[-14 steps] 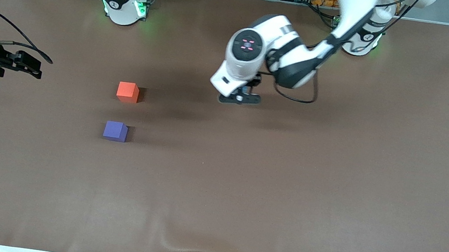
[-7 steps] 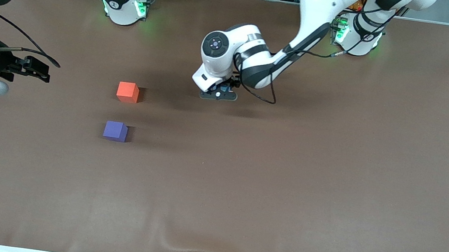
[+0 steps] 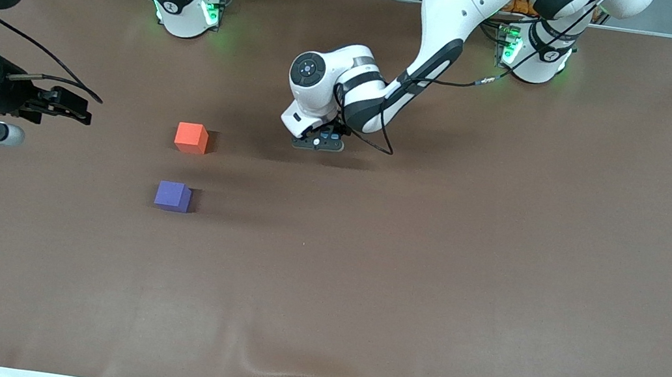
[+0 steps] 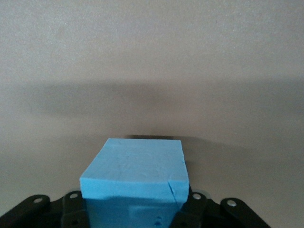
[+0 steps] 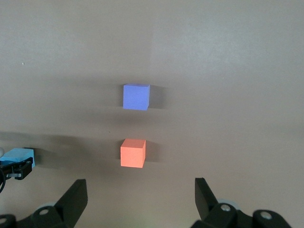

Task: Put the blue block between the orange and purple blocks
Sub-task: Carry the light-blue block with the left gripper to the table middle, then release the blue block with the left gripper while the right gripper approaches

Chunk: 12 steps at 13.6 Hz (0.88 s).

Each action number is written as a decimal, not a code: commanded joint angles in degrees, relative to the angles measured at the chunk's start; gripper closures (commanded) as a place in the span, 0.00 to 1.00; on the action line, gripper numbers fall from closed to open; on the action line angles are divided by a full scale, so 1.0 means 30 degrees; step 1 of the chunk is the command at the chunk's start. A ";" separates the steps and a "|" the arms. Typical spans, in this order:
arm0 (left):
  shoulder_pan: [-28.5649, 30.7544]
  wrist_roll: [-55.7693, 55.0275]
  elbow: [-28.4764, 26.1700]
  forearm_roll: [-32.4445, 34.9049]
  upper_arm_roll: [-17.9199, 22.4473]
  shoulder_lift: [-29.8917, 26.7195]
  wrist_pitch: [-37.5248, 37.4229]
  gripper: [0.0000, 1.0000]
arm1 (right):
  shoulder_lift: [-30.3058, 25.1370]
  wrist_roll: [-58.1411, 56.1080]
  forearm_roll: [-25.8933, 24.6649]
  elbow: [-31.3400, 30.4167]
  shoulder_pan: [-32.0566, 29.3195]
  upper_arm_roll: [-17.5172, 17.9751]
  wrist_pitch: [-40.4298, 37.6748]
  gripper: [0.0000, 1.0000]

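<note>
Brown table (image 3: 495,270) carries three cubes: orange block (image 3: 191,137), purple block (image 3: 172,196), blue block (image 4: 135,183) apparently gripped by left hand (image 3: 318,141); right hand (image 5: 140,197) agape.

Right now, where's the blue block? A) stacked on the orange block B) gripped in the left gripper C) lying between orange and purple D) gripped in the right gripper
B: the blue block sits clamped between the left gripper fingers, toward the left arm's end from the orange block; the gap between that and the purple block holds nothing, and the right gripper is open.
</note>
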 commanded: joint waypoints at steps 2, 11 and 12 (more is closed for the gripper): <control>-0.0153 -0.0353 0.0465 0.0481 0.0121 -0.0002 -0.0075 0.00 | 0.0022 0.0447 0.0252 -0.0094 0.0219 -0.0068 -0.0106 0.00; 0.1570 -0.0294 0.0348 -0.1506 0.0033 -0.7753 -0.5630 0.00 | 0.0022 0.0911 0.0340 -0.1032 0.1154 -0.0068 0.0099 0.00; 0.2098 -0.0120 0.0348 -0.2033 0.0004 -0.9014 -0.6801 0.00 | 0.0022 0.1902 0.0398 -0.1061 0.1563 -0.0068 0.0099 0.00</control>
